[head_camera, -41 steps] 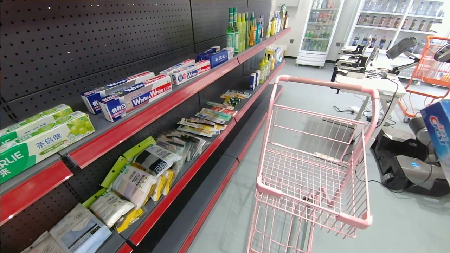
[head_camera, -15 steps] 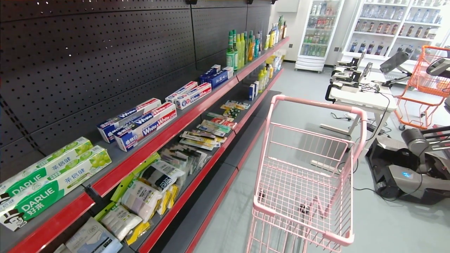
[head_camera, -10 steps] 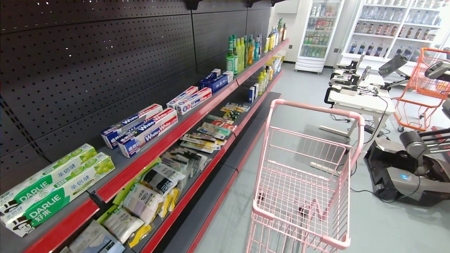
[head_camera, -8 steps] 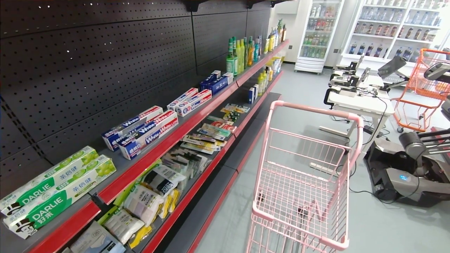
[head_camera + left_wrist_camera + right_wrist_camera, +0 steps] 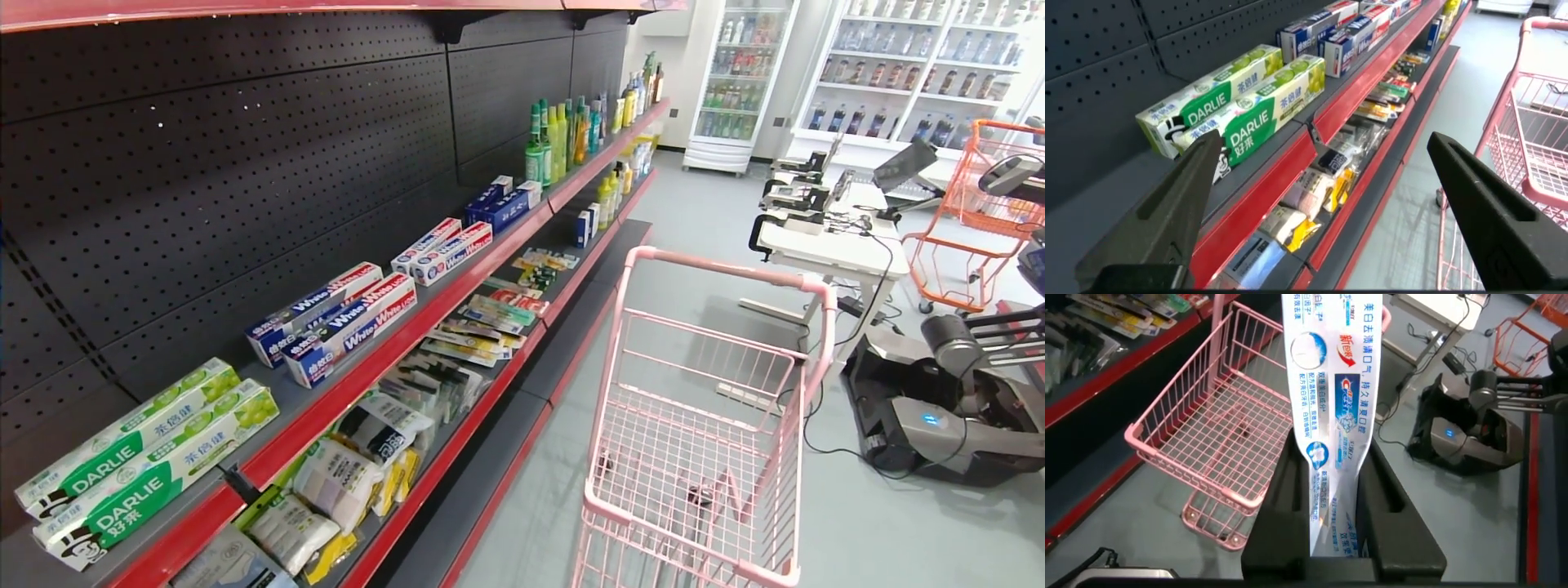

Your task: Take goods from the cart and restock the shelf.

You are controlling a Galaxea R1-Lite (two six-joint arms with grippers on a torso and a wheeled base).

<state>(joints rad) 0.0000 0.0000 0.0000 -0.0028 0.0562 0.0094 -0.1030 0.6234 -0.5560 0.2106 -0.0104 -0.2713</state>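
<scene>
While clamped between right fingers point(image 5: 1290, 500), long white toothpaste box point(image 5: 1331, 367), blue print, left fingers point(image 5: 1167, 214) spread apart.

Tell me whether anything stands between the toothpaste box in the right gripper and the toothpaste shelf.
Yes: the pink cart. It stands on the floor between the toothpaste box, clamped in the right gripper, and the shelf. Nothing else visible blocks the way.

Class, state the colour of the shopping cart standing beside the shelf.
The cart is pink; the head view shows it best.
</scene>
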